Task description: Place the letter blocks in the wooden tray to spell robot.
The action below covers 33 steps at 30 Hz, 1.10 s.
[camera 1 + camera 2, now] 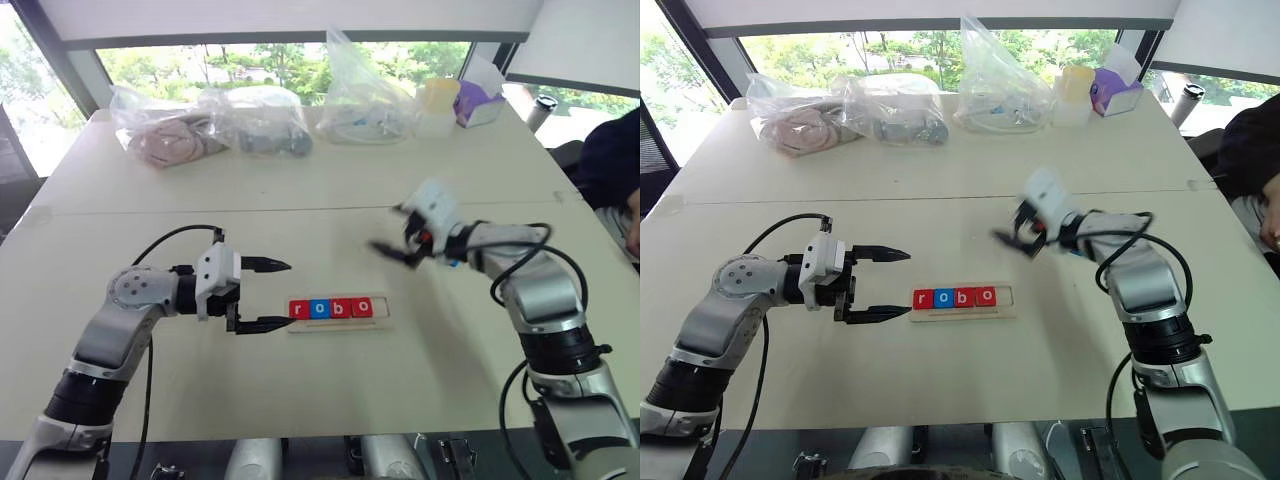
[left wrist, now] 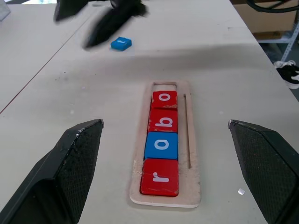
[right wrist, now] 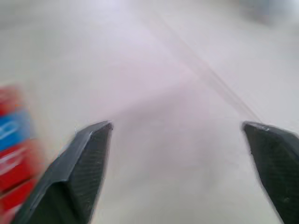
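The wooden tray (image 2: 192, 154) lies on the table in front of me. It holds several letter blocks in a row: red r (image 2: 160, 176), blue o (image 2: 161, 144), red b (image 2: 163, 121) and red o (image 2: 164, 99). The slot past the last o is empty. A blue letter block (image 2: 121, 44) lies flat on the table beyond that end. My right gripper (image 1: 395, 250) hovers blurred above that area, open and holding nothing. My left gripper (image 1: 290, 294) stands open at the r end of the tray, pointing along it, apart from it.
Clear plastic bags (image 1: 215, 125) with bundled items, a yellow-lidded container (image 1: 437, 105) and a purple tissue box (image 1: 478, 100) line the table's far side. A person's dark sleeve (image 1: 612, 165) shows at the right edge. A seam crosses the table (image 1: 300, 210) behind the tray.
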Motion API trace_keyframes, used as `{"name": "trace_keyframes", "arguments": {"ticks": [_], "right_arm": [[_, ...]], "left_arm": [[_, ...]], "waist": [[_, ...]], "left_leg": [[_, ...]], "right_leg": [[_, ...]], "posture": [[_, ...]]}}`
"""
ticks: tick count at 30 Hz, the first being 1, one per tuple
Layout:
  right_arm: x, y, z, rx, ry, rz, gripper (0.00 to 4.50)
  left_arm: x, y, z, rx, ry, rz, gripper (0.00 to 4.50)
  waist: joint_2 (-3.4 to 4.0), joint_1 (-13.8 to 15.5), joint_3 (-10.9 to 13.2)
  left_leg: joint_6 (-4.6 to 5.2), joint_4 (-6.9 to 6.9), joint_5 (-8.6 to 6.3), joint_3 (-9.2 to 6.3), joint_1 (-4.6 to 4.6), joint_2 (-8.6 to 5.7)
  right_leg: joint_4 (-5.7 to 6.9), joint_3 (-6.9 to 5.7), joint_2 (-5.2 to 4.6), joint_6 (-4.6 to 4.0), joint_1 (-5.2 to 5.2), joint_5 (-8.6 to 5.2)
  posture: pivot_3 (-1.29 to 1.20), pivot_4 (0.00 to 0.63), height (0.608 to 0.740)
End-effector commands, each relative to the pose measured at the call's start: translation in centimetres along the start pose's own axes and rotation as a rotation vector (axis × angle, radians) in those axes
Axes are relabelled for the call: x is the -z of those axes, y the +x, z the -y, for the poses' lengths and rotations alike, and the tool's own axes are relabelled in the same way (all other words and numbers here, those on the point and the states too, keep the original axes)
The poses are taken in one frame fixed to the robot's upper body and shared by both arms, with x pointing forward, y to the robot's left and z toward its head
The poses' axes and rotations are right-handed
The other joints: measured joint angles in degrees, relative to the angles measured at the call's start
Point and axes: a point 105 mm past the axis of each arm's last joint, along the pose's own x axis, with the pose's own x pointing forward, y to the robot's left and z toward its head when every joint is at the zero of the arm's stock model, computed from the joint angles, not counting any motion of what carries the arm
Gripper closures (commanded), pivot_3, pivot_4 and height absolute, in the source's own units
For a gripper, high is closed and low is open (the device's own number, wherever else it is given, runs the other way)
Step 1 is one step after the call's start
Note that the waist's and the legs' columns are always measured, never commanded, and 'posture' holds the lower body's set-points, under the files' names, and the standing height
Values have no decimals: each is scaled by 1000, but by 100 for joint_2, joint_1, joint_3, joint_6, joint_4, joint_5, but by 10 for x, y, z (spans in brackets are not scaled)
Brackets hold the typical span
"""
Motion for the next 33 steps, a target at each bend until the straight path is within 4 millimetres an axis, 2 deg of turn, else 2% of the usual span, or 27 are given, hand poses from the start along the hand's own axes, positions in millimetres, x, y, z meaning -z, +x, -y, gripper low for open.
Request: {"name": "trace_keyframes", "arguments": {"ticks": [1,5,9,16,24,27,31,32,33], "right_arm": [[12,-16,22,245,97,-56,24],[33,-25,30,429,190,-108,24],[50,-25,21,481,293,-159,24],[66,-17,0,457,436,-208,24],[73,-9,-4,475,570,-225,24],[73,-7,-5,465,568,-229,861],[70,-7,-6,457,549,-231,2959],[69,-8,-7,447,525,-236,3349],[69,-11,-8,442,504,-244,3344]], "left_arm": [[-8,0,0,6,32,22,0],[-8,2,1,15,35,26,0],[-8,3,1,18,39,28,0],[-8,3,0,13,43,28,0],[-9,4,-3,-1,46,32,0],[-9,4,-4,-9,46,32,0],[-9,5,-5,-13,46,33,0],[-9,5,-5,-14,46,33,0],[-9,5,-5,-15,46,34,0]], "waist": [[0,-21,0],[2,-77,-1],[2,-77,-1],[3,-73,-1],[4,-76,-2],[3,-76,-2],[3,-103,-2],[3,-110,-2],[4,-126,-2]], "left_leg": [[0,-1,0,1,-1,0],[1,-6,0,15,6,1],[1,-6,0,21,14,2],[1,-7,0,26,12,2],[1,-7,0,26,13,2],[1,-8,0,26,13,2],[1,-10,0,26,14,2],[1,-10,0,26,14,2],[1,-11,0,26,14,3]], "right_leg": [[-1,1,0,0,-1,0],[8,22,7,0,-9,0],[16,34,13,0,-10,0],[14,35,12,2,-11,-1],[14,36,13,2,-11,-1],[14,36,13,2,-11,-1],[14,37,13,2,-11,-1],[14,37,14,2,-11,-1],[14,37,14,2,-11,-1]], "posture": [[0,150,740],[0,150,740],[0,150,740],[0,150,740],[0,150,740],[0,150,740],[0,150,740],[0,150,740],[0,150,740]]}}
